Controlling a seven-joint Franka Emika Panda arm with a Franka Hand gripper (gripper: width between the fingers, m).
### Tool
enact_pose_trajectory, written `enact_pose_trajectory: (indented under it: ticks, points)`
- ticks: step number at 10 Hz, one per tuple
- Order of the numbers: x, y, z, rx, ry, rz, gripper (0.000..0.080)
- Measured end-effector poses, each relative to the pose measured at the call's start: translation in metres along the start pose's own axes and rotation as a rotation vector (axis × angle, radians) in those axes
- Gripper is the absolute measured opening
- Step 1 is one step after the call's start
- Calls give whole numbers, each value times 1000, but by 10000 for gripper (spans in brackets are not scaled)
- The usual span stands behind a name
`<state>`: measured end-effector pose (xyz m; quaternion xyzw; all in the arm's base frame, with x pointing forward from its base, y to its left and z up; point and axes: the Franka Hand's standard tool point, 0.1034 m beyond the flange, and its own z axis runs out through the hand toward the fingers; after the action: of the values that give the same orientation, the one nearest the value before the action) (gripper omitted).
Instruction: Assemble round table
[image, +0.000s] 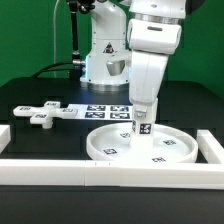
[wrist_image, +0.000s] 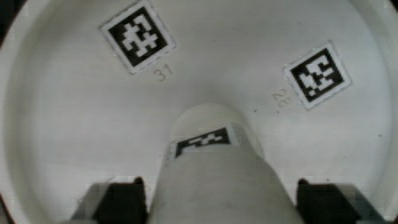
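The large rimmed white disc (image: 104, 150) lies on the black table, tags facing up; in the wrist view its floor (wrist_image: 71, 110) fills the picture. The short tagged cylinder leg (image: 141, 126) stands upright at about the disc's middle, its lower end at the disc floor. It shows between the fingers in the wrist view (wrist_image: 222, 170). My gripper (image: 143, 108) is directly above the disc and shut on the leg's upper part, with a dark finger (wrist_image: 121, 200) on each side. The cross-shaped foot (image: 45, 113) lies on the table at the exterior view's left.
The marker board (image: 105, 110) lies behind the disc, by the robot base. White border walls run along the front (image: 100, 172), the exterior view's right (image: 212, 146) and left (image: 5, 135).
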<state>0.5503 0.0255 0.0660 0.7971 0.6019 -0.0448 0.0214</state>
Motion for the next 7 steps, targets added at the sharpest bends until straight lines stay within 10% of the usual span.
enact_pose_trajectory:
  ticks: [7]
  points:
    - [-9, 0, 2, 89, 89, 762, 409]
